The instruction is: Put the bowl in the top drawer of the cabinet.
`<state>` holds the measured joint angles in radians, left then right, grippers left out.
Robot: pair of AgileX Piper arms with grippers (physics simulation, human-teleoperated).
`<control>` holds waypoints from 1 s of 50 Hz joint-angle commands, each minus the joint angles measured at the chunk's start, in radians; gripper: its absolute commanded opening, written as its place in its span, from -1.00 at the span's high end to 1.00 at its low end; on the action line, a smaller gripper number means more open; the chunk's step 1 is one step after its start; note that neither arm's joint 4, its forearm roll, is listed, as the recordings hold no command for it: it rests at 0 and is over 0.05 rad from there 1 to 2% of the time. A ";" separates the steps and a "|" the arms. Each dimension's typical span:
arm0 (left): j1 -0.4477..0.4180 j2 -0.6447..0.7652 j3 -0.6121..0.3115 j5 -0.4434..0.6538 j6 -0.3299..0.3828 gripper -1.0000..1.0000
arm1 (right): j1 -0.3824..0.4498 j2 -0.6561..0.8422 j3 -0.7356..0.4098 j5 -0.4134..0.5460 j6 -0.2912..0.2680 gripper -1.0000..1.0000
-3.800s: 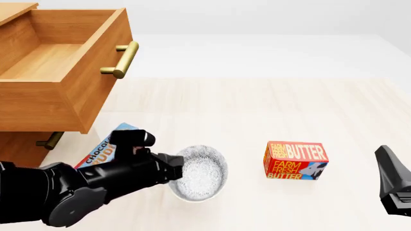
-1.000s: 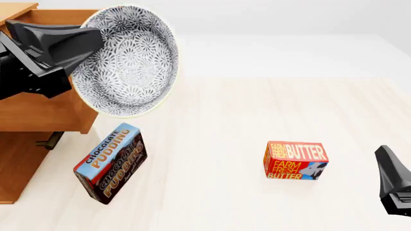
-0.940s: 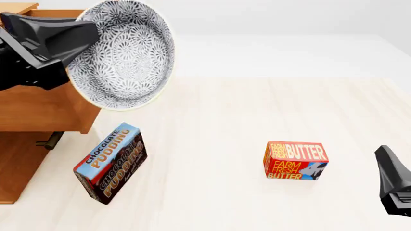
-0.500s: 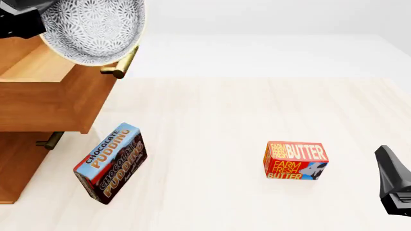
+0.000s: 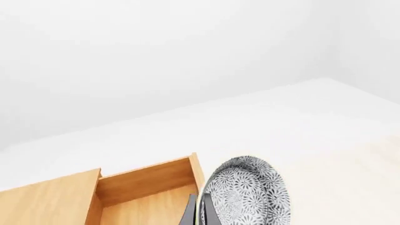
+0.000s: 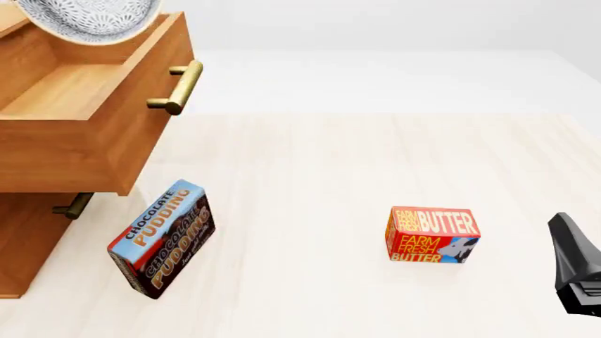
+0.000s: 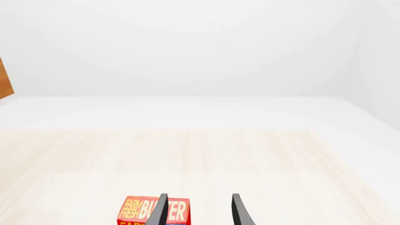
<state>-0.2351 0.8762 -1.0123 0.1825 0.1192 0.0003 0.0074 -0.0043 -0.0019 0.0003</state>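
White speckled bowl is cut off by the upper edge of the front view, held high over the open top drawer of the cabinet. Half a second ago it showed almost whole and lower. The left tool pinches its rim, bowl standing on edge. The right tool is spread, near the butter box on the tabletop.

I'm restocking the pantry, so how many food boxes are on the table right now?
2. The chocolate pudding box stands tilted near the cabinet, under the open top drawer. The butter box sits toward the right gripper. None seem hidden.
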 commanded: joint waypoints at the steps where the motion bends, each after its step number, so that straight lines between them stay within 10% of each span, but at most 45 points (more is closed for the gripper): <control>1: 0.078 0.041 -0.022 -0.017 -0.011 1.00 | 0.000 0.000 0.000 0.000 0.000 -1.00; 50: 0.305 0.269 -0.018 -0.145 -0.030 1.00 | 0.000 0.000 0.000 0.000 0.000 -1.00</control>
<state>0.0384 1.1170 -1.0383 0.0686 0.0788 0.0002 0.0074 -0.0043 -0.0019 0.0003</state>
